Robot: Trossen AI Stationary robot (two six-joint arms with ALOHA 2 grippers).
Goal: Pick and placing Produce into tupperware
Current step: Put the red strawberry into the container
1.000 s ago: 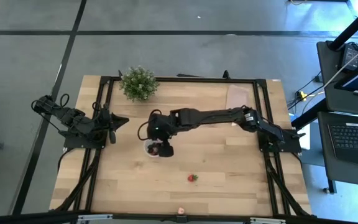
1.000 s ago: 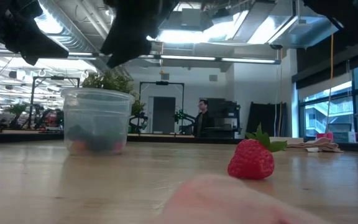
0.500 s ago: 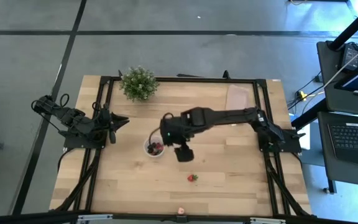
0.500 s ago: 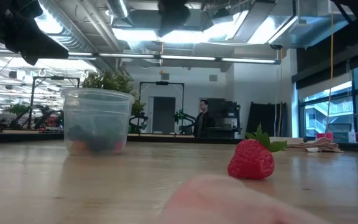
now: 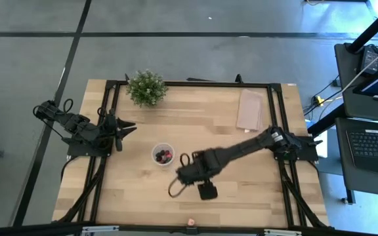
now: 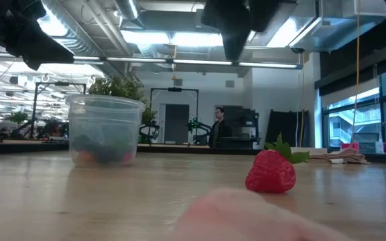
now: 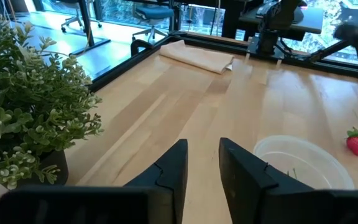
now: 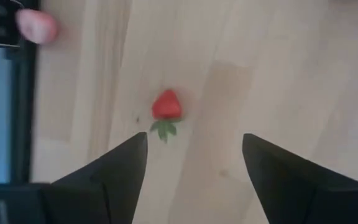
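- The cup (image 5: pixel 163 155) stands a little left of the table's (image 5: pixel 136 196) middle, with a few dark and red fruits (image 5: pixel 165 156) already inside; in the low view its wall is cloudy and the fruits sit at the bottom.
- One strawberry (image 8: pixel 166 106) lies loose on the wood, at about 4 o'clock from the cup and well apart from it; its green top points toward the gripper's own side in the right wrist view.
- A second pale pink fruit (image 5: pixel 191 223) lies at the table's near edge, at about 5 o'clock from the cup.
- The right gripper (image 5: pixel 207 190) hangs above the loose strawberry, and its fingers (image 8: pixel 114 174) are spread wide with nothing between them.
- The strawberry is not centred between the fingers; it sits closer to one finger, so I judge that a straight descent may push it aside and it may roll away.
- If the fingers close on the leafy top only, the fruit may slip out on the way to the cup.
- The left gripper (image 7: pixel 201 171) waits at about 10 o'clock from the cup, near the potted plant (image 5: pixel 146 87); its fingers stand a little apart and hold nothing.
- A beige sheet (image 5: pixel 250 109) lies at about 2 o'clock, far from the work.
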